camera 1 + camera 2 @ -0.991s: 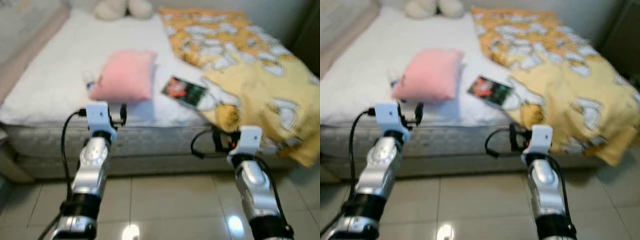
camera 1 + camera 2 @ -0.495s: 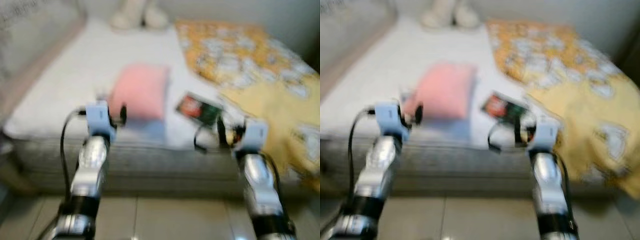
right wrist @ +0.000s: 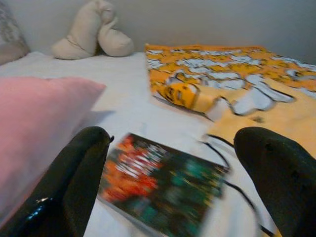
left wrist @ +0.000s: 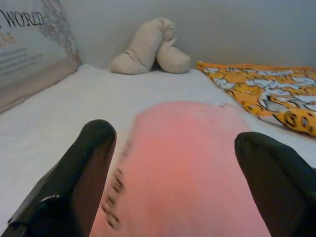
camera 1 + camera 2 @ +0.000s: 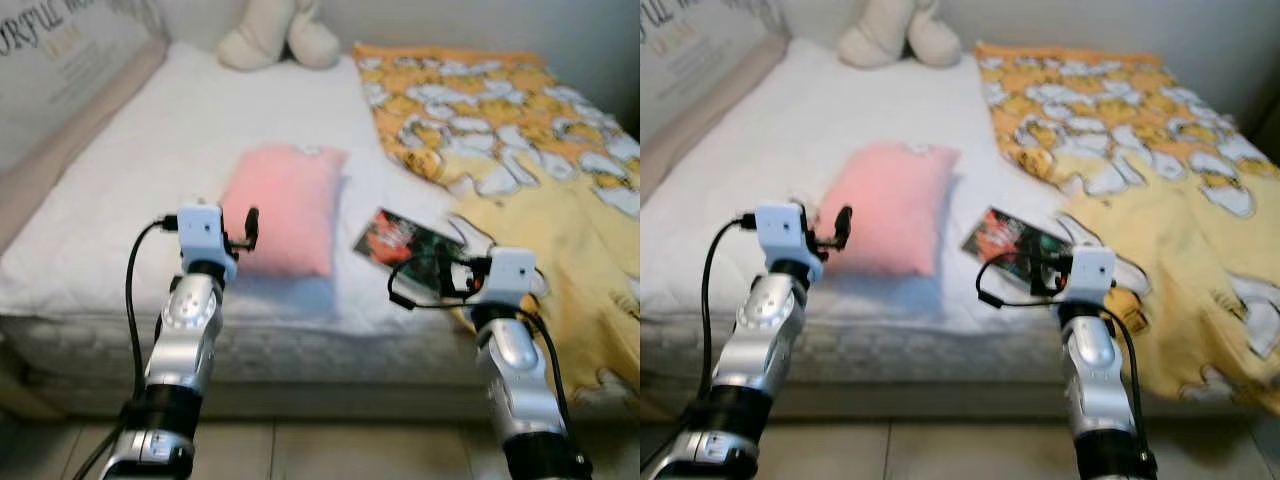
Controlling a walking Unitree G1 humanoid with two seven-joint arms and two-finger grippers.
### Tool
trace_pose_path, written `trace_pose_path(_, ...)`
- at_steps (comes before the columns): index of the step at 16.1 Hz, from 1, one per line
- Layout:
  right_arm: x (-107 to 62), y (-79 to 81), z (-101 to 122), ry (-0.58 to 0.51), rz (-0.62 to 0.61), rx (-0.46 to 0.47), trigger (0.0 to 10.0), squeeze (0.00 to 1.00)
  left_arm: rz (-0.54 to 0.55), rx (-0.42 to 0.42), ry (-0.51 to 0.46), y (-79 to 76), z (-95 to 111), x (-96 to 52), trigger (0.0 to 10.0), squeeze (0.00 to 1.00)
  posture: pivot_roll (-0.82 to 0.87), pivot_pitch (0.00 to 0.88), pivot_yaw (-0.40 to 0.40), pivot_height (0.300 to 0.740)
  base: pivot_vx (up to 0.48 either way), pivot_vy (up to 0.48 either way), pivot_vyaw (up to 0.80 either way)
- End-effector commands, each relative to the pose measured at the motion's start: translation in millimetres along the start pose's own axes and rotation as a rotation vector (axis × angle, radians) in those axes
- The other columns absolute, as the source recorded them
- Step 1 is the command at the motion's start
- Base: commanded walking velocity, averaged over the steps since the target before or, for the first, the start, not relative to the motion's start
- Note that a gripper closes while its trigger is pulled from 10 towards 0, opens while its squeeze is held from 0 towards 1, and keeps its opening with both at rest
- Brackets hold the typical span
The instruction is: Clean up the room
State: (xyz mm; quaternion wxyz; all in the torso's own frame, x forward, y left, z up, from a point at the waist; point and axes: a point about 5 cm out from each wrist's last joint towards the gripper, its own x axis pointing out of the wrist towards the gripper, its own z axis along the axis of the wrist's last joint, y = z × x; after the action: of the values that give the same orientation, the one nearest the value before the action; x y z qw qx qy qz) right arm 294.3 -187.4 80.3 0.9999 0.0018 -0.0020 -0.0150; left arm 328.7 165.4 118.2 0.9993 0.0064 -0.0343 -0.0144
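1. Bed w/ white quilted top, taking up most of the head views.
2. Pink pillow flat on it, roughly mid-bed.
3. Book w/ red/green cover just right of the pillow.
4. Yellow-orange cartoon blanket right of the book, draped over the bed's edge.
5. Beige plush far behind the pillow, by the wall.
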Motion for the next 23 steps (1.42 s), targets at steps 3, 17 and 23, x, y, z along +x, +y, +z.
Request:
trace_pose_path(3,0.6,4.5,3,-0.015,0.008,0.004,10.0,0.47,0.006,0.019,0.005,6.1,1,2.3,10.0,0.00,-0.09,0.000,0.000,0.740,0.480,0.000,0.00)
trace_pose_path(17,37.8,38.6,25,0.069,0.095,0.335,10.0,0.47,-0.088,-0.145,0.193,0.0,5,38.5,10.0,0.00,-0.08,0.000,-0.001,0.740,0.132,0.115,0.00)
trace_pose_path(23,43.1,29.9,12,0.142,0.046,0.323,10.0,0.47,-0.109,-0.167,0.329,-3.4,-11,48.7,10.0,0.00,-0.13,0.053,-0.007,0.740,0.000,0.000,0.00)
